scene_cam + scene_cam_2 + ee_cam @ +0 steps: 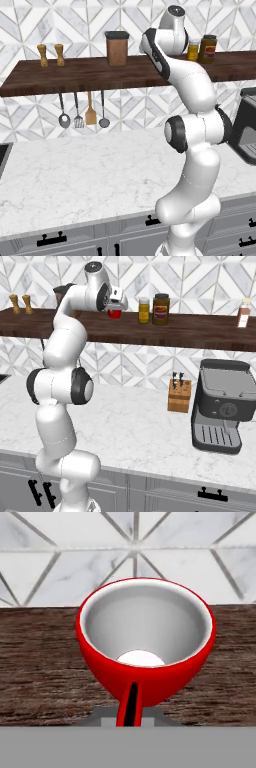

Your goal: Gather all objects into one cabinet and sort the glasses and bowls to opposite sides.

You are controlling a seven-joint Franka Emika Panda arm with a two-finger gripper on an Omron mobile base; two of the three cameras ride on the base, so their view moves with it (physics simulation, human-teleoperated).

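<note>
Gripper (116, 308) jaws are seen pressed together on the handle of the red mug (145, 642), which is pinched as a thin red-and-black strip rising between the fingertips at the bottom of the hand view. Directly ahead of the tool the mug is found, resting on the dark wooden shelf (45, 662) with the tiled wall just beyond it; in the right base view it shows as a red patch (115, 314) under the hand, with the yellow spice jar (144, 310) and the brown jar (161, 308) further along the shelf to one side. A slip is judged to be the main risk: only the narrow handle is held, so the bowl of the mug could swing or rotate about the pinch once it is lifted, and the grip could be lost if the withdrawal is hurried. A second risk is judged to lie in the neighbouring jars, which could be knocked should the hand be swept sideways rather than drawn straight back. The mug is seen upright, its long axis vertical, its white-lined mouth opened upward and tipped toward the camera, and its handle pointed back at the tool.
</note>
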